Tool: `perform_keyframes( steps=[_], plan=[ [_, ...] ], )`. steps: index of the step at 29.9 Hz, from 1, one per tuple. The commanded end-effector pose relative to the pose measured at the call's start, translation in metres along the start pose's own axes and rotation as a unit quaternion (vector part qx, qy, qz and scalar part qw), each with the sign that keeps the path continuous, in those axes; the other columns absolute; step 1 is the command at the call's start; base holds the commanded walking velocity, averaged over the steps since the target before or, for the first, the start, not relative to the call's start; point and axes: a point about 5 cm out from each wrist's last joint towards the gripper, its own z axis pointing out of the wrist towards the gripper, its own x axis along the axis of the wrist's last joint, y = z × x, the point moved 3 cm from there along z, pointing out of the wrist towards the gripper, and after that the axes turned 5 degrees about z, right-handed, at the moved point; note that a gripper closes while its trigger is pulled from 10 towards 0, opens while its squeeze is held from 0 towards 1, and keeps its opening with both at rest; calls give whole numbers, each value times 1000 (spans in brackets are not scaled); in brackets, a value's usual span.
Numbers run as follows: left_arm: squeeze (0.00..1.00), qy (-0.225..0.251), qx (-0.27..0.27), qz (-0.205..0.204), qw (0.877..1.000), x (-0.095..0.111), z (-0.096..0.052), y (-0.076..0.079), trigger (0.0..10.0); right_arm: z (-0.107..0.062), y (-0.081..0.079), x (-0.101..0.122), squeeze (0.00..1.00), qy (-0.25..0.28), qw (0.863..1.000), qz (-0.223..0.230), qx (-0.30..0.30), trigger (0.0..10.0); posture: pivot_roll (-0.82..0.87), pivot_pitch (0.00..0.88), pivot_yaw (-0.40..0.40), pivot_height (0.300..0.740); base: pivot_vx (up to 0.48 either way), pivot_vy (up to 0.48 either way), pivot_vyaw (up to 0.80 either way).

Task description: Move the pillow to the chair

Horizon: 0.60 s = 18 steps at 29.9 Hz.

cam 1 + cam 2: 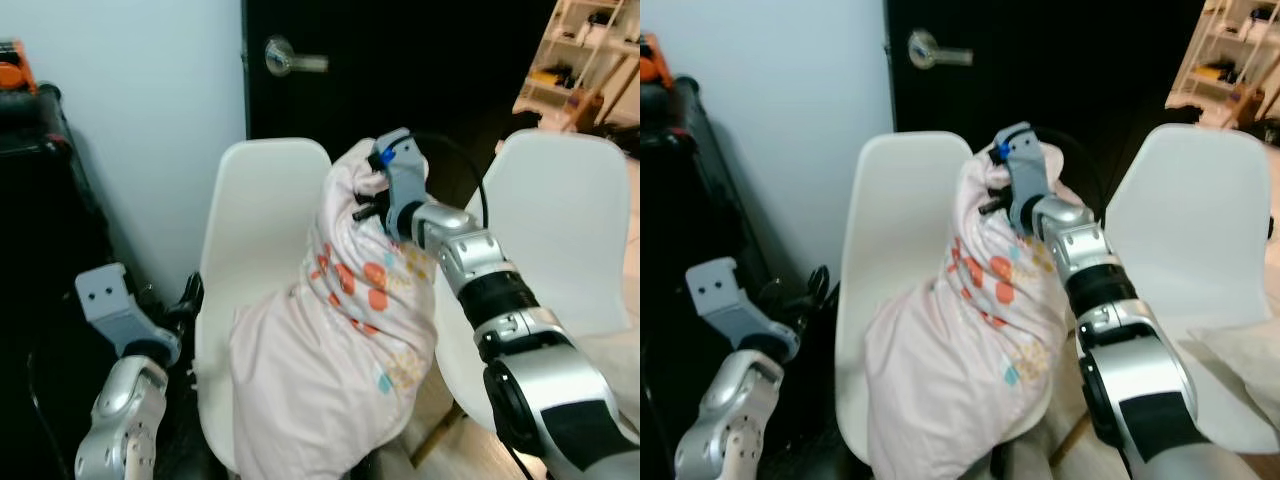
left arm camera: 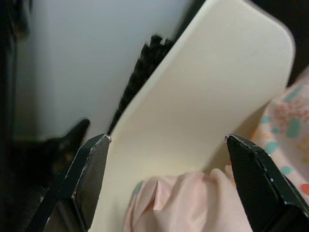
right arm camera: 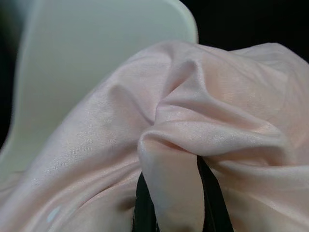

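At the far left a black piece of furniture (image 1: 40,180) stood against the pale wall (image 1: 150,90). Your left gripper (image 2: 166,181) hung low beside the left white chair (image 1: 262,210), its two black fingers (image 2: 89,179) spread wide apart and holding nothing, looking along the chair's back with a corner of the pillow just beyond. The pink patterned pillow (image 1: 345,350) hung from your right gripper in front of that chair, with its top corner bunched. Your right gripper (image 3: 174,203) had that top corner pinched, a fold of pink fabric clenched between its fingers near the upper edge of the backrest. Behind it was a dark door (image 1: 400,70) with a silver handle (image 1: 290,57). To the right stood a second white chair (image 1: 565,220), near shelving (image 1: 590,50).
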Motion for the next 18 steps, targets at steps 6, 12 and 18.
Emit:
perform_keyframes(
  steps=[6, 12, 18],
  plan=[
    [0, -75, 32, -99, 992, -44, -10, -23, 10000, 0, 4, 0, 0, -12, 1000, -9, 2, 10000, 11, 0, -105, 510, 0, 0, 0],
    [0, -109, 12, -164, 980, -66, -13, -25, 10000, -1, 5, 15, 0, 4, 1000, -11, 4, 10000, -3, 0, -107, 480, 0, 0, 0],
    [0, -84, -45, -212, 973, -62, -9, -8, 10000, -1, 3, 23, 0, 18, 1000, -12, 10, 10000, -13, 0, -106, 460, 0, 0, 0]
  ],
)
